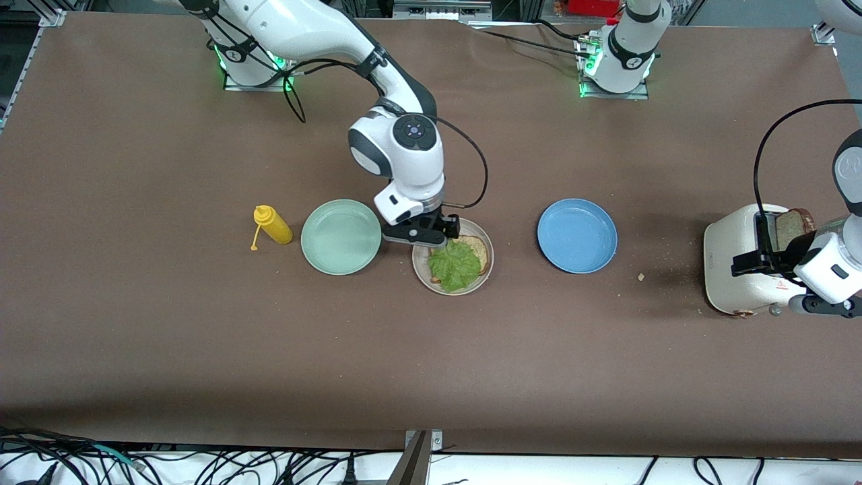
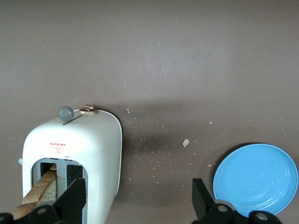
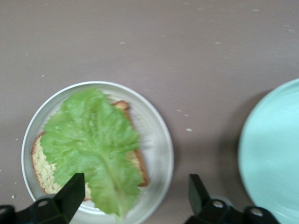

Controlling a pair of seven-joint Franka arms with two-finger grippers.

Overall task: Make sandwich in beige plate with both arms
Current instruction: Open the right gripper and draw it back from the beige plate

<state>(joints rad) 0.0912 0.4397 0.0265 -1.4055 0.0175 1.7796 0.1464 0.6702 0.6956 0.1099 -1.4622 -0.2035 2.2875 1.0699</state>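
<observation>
Right in the middle of the table sits the beige plate [image 1: 486, 261], and on it one bread slice [image 3: 41, 169] lies flat with a ruffled lettuce leaf [image 1: 454, 265] spread over most of it. So the sandwich is only half made here: bread and lettuce, no top slice on it.

The right gripper [image 1: 424, 233] hangs low over the plate's edge, the edge toward the mint green plate [image 1: 341, 236]. Its fingers [image 3: 70, 193] are spread wide and hold nothing; the right wrist view shows the lettuce and the plate between them.

The mint green plate lies just beside the beige plate, toward the right arm's end of the table, with a yellow squeeze bottle [image 1: 272, 225] past it the same way. The blue plate [image 1: 577, 235] lies apart from the beige plate toward the left arm's end.

Well out toward that same end stands a white toaster [image 2: 74, 154] with a second bread slice [image 1: 794, 225] poking out of a slot. The left gripper [image 2: 139, 198] hovers over the toaster, fingers apart, gripping nothing as far as I can make out. Crumbs [image 2: 186, 142] dot the table between the toaster and the blue plate.
</observation>
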